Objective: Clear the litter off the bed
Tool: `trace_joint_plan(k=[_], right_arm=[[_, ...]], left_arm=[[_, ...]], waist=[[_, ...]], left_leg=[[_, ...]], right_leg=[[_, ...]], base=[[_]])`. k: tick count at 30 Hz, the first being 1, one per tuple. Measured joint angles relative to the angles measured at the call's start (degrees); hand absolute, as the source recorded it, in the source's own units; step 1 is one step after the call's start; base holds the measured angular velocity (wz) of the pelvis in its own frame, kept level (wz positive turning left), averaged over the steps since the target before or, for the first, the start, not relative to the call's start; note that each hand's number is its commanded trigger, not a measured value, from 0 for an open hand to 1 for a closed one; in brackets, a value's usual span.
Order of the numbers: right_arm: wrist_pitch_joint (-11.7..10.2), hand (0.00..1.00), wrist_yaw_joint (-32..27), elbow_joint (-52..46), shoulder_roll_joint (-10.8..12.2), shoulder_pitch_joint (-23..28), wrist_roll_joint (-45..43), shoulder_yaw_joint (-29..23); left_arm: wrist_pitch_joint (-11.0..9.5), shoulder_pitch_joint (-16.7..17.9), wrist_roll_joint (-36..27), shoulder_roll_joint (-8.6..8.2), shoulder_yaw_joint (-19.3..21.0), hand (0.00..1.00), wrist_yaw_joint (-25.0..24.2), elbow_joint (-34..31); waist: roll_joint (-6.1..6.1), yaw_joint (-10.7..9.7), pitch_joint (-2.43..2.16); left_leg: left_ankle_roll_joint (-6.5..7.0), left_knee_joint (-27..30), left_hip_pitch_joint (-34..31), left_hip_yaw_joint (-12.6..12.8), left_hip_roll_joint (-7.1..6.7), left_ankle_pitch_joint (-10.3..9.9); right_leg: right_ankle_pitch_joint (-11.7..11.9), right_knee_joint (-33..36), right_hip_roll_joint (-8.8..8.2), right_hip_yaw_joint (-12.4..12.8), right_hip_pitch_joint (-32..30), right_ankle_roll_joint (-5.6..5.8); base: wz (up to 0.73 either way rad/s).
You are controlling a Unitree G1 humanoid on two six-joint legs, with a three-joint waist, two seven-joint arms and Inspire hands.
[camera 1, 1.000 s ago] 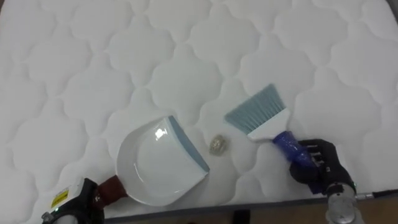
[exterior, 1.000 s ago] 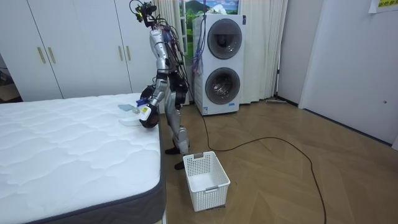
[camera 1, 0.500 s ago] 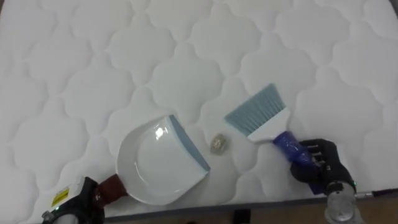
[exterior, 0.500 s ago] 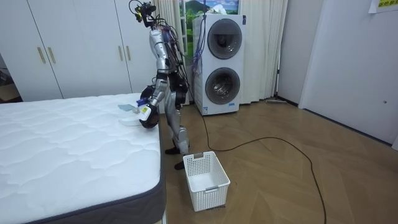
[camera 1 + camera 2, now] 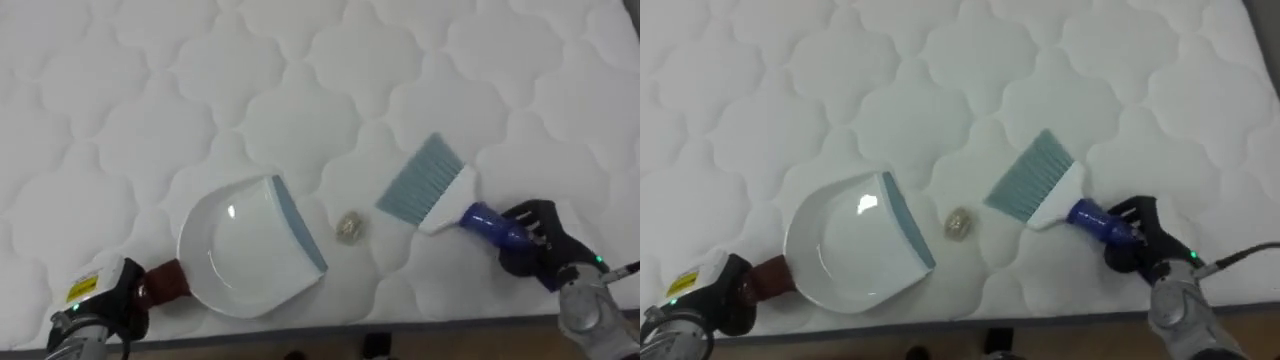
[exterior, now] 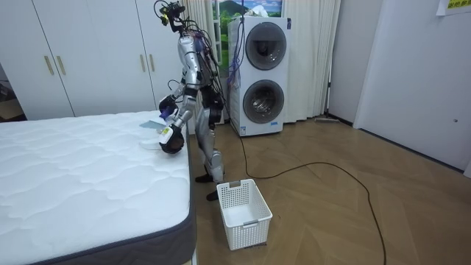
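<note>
White quilted bed | wooden floor, white basket beside bed | small greyish scrap lies on bed between dustpan and brush | left hand fingers clamped on dustpan handle | right hand fingers clamped on brush handle

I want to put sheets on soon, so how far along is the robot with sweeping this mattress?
Done: the left hand grips the dustpan by its handle, lip turned toward the small scrap on the mattress, and the right hand grips the brush. In hand: the bristles are just right of the scrap, apart from it. Left: sweeping it into the empty pan and carrying it off.
</note>
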Motion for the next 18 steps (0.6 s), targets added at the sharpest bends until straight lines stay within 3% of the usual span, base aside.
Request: trace_joint_plan(k=[3, 9, 18], right_arm=[[1.7, 1.0, 1.0, -1.8, -2.9, -1.4, -6.9, 0.8], [4.6, 1.0, 2.1, -9.7, -6.1, -1.7, -19.1, 2.4], [6.0, 1.0, 1.8, -19.8, -10.6, -1.8, -35.6, 5.1]], left_arm=[[0.3, 0.1, 0.6, 1.04, 0.0, 1.0, -0.8, -1.9], [0.1, 0.6, 1.6, 3.53, 0.1, 1.0, -1.7, -3.8], [-0.7, 1.6, 1.7, 3.77, 0.6, 1.0, -2.0, -4.4]], waist=[[-0.97, 0.7, -0.06], [-2.74, 1.5, 0.04], [-3.92, 2.2, -0.06]], left_leg=[[0.0, 0.6, -0.3, 0.0, 0.35, 0.0], [-0.05, 1.1, -0.9, 0.5, 0.77, 0.0], [-0.06, 0.5, -1.2, 0.9, 0.92, -0.1]], right_leg=[[0.1, -0.1, 0.03, -0.1, -0.1, -0.15], [0.5, -0.3, 0.38, 0.5, -0.5, -0.25], [0.8, -0.2, 0.5, 0.5, -1.2, -0.43]], base=[[0.01], [-0.03], [-0.03]])
